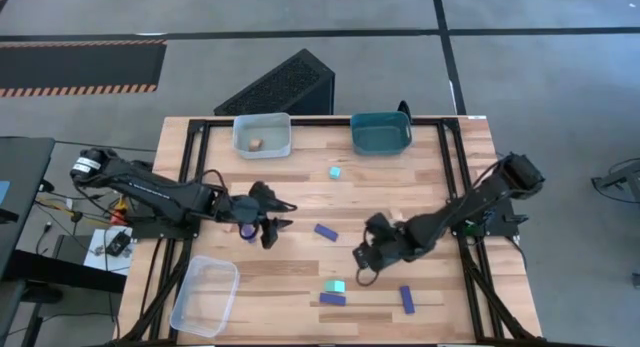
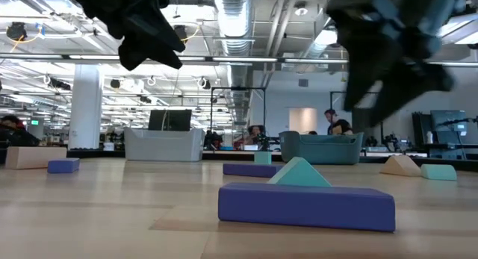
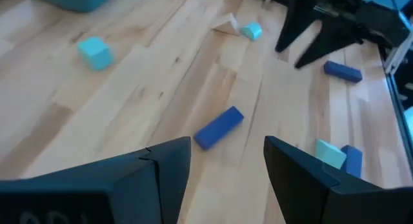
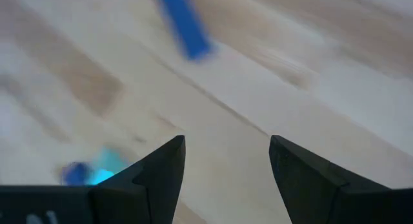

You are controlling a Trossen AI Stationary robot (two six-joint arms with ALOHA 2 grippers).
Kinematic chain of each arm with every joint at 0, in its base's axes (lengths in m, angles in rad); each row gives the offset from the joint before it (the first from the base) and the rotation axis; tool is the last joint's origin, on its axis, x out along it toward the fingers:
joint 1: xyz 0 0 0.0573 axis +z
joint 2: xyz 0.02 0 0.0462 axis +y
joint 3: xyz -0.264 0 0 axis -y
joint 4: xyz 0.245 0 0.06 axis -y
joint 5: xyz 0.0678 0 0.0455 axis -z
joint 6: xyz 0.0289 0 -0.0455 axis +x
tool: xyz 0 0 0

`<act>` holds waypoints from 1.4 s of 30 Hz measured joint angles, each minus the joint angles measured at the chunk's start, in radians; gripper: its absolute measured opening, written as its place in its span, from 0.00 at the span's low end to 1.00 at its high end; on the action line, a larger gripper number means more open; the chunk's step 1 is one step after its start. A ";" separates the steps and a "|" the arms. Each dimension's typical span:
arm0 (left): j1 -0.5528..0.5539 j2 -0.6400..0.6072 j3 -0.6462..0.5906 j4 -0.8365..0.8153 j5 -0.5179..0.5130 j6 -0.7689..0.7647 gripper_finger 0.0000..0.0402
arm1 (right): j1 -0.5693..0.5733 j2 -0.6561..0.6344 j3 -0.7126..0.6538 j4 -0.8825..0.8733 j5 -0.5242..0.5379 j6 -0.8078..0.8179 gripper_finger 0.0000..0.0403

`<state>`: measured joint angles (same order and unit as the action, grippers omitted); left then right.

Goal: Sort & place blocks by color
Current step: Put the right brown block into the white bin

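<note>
No readable writing shows. The left hand (image 1: 272, 225) gapes open over the table (image 1: 300, 177), empty; a blue bar (image 1: 326, 231) lies just ahead. The right hand (image 1: 362, 259) is open too, empty, near a teal triangular block.

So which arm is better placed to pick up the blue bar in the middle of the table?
Probably the left. The left gripper is open beside the blue bar, which lies just ahead of it. The right gripper, also open, points toward the bar too.
</note>
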<state>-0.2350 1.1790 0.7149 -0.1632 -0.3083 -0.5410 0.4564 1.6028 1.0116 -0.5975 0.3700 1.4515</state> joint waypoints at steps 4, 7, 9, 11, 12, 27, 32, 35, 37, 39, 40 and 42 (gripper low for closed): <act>-0.028 0.000 -0.001 -0.003 -0.020 -0.063 0.46 | 0.040 -0.024 0.009 -0.199 0.017 0.142 0.62; -0.041 0.000 -0.001 -0.001 -0.025 -0.086 0.46 | 0.055 -0.051 0.008 -0.266 0.024 0.187 0.62; -0.047 0.000 -0.001 0.002 -0.036 -0.113 0.46 | 0.061 -0.070 0.010 -0.264 0.036 0.196 0.62; -0.048 -0.001 0.000 0.000 -0.037 -0.148 0.46 | 0.061 -0.087 0.008 -0.267 0.040 0.188 0.62; -0.048 -0.001 0.006 -0.010 -0.037 -0.166 0.46 | 0.061 -0.097 0.009 -0.265 0.043 0.181 0.62; 0.172 -0.120 0.365 -0.321 -0.132 0.029 0.46 | 0.021 -0.266 -0.015 -0.493 0.132 0.144 0.62; 0.141 -0.082 0.286 -0.315 -0.142 -0.042 0.46 | -0.066 -0.256 -0.150 -0.397 0.106 0.144 0.62; 0.134 -0.041 0.243 -0.263 -0.100 -0.083 0.46 | -0.153 -0.254 -0.233 -0.315 0.051 0.115 0.62; 0.130 -0.011 0.234 -0.265 -0.063 -0.098 0.46 | -0.207 -0.255 -0.273 -0.282 0.020 0.070 0.62; 0.120 0.025 0.233 -0.265 -0.038 -0.113 0.46 | -0.256 -0.254 -0.292 -0.261 -0.013 0.009 0.62; 0.114 0.039 0.233 -0.265 -0.032 -0.124 0.46 | -0.276 -0.255 -0.299 -0.243 -0.036 -0.026 0.62; 0.096 0.059 0.232 -0.259 -0.028 -0.140 0.46 | -0.308 -0.255 -0.313 -0.196 -0.097 -0.099 0.62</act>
<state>-0.1388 1.2384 0.9474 -0.4218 -0.3362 -0.6809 0.1482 1.3479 0.6991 -0.7937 0.2726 1.3524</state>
